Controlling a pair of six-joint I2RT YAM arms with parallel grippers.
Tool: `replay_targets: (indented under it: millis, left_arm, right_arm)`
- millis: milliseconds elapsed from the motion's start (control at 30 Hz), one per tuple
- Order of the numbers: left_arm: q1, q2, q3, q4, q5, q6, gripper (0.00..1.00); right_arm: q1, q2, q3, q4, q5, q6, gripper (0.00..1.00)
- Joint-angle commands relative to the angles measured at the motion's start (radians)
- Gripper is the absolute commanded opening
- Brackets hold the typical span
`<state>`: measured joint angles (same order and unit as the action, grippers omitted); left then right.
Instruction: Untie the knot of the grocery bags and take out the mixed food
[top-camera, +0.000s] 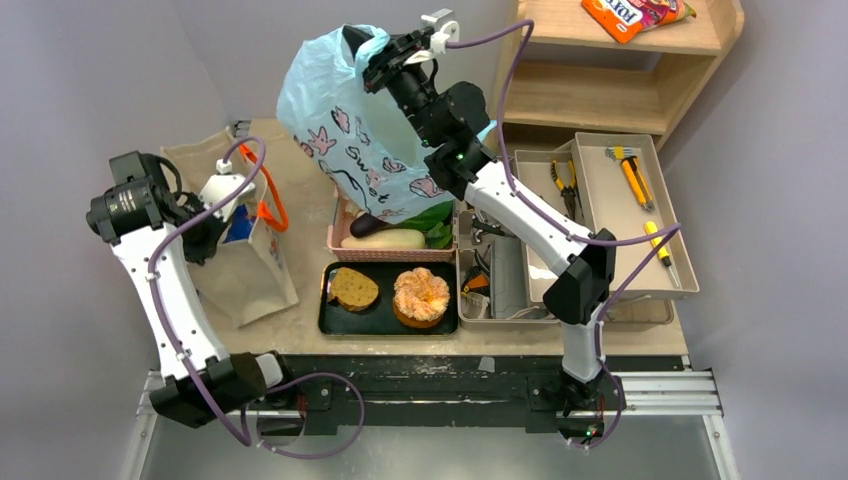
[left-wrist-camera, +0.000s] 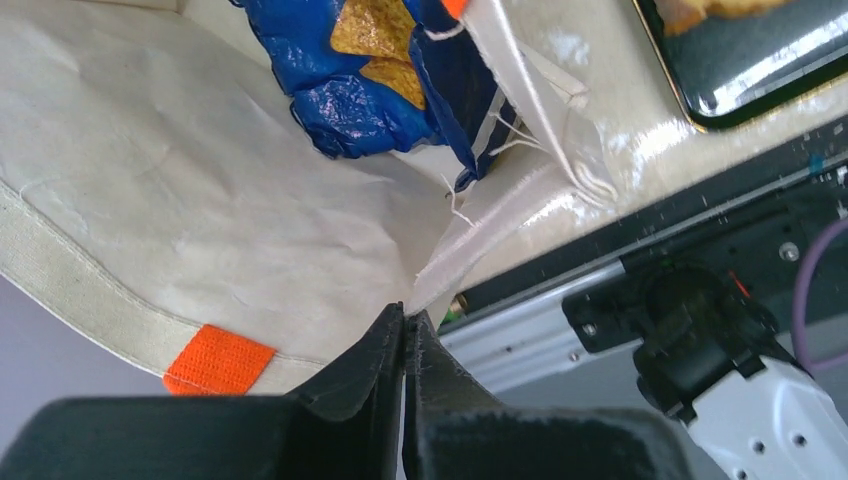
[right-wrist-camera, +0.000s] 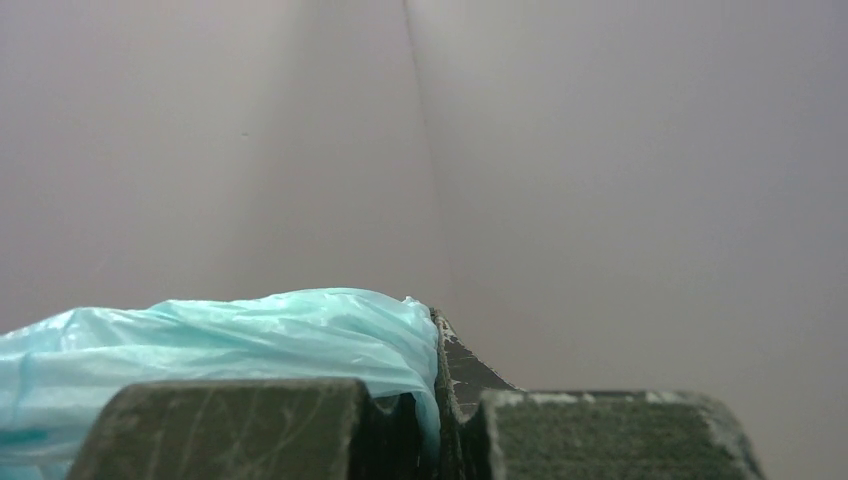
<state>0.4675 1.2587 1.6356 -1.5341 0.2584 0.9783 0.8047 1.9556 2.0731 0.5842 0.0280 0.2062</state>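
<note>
Canvas tote (top-camera: 245, 270) is sagging on the surface (top-camera: 300, 190) at left: soft, floppy cloth, left gripper (left-wrist-camera: 405, 325) pressing shut on its rim. Light-blue plastic bag (top-camera: 335, 110) is hanging high over the pink basket (top-camera: 345, 240), right gripper (right-wrist-camera: 435, 400) pinching its bunched top; thin, slippery, likely tearing easily. Blue snack pack (left-wrist-camera: 350, 90) is lying inside the tote: light, crinkly, best taken by an edge
</note>
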Motion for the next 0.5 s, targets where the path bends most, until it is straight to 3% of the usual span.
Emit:
replay_targets:
  millis: [0,100,233,267,367,467]
  left_arm:
    - [0.043,-0.079,-0.038,-0.121,-0.027,0.101,0.00]
    - [0.050,-0.108,-0.048,-0.129,-0.034,0.098,0.00]
    - [0.051,-0.107,0.040,-0.124,0.042,0.044,0.58]
    - [0.051,-0.101,0.103,-0.130,0.086,0.016,0.68]
    - [0.048,-0.066,0.338,-0.142,0.268,-0.074,0.85]
    - [0.045,-0.004,0.580,-0.081,0.466,-0.230,0.93]
  right_arm:
    - [-0.018,0.001,0.072,0.033,0.032,0.030,0.00]
    - [-0.021,0.012,0.093,0.029,0.026,0.039,0.00]
    - [-0.021,0.027,0.120,0.016,-0.004,0.056,0.00]
    - [-0.022,0.031,0.127,0.012,-0.016,0.062,0.00]
    - [-0.022,0.037,0.134,0.008,-0.049,0.076,0.00]
    - [-0.022,0.041,0.139,0.006,-0.084,0.091,0.00]
